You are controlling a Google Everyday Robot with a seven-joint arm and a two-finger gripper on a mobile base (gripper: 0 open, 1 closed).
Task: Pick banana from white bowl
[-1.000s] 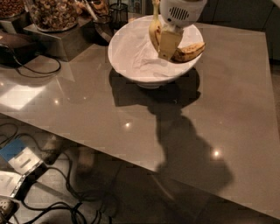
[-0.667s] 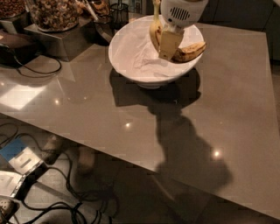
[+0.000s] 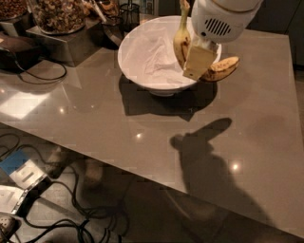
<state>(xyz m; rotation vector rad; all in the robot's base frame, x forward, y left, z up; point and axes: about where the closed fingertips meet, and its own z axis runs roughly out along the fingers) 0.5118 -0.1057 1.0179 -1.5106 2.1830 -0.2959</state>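
The white bowl (image 3: 137, 71) stands at the back middle of the grey table, lined with crumpled white paper (image 3: 152, 52). My gripper (image 3: 197, 66) comes down from the top over the bowl's right side and is shut on the banana (image 3: 221, 69). The banana is yellow with brown spots. Its stem end points up beside the gripper's white housing and its other end sticks out past the bowl's right rim. It hangs in the gripper, raised off the paper. One cream fingertip (image 3: 198, 60) shows in front of the banana; the other is hidden.
Glass jars of nuts (image 3: 57, 14) stand on a dark stand at the back left, with a dark device and cable (image 3: 33, 71) beside them. The table's front edge (image 3: 109, 163) runs diagonally. Cables and power strips (image 3: 23, 175) lie on the floor at lower left.
The gripper has moved toward the camera with the banana in it. The banana has moved right over the bowl and its end now reaches past the right rim. The arm's shadow has moved right.
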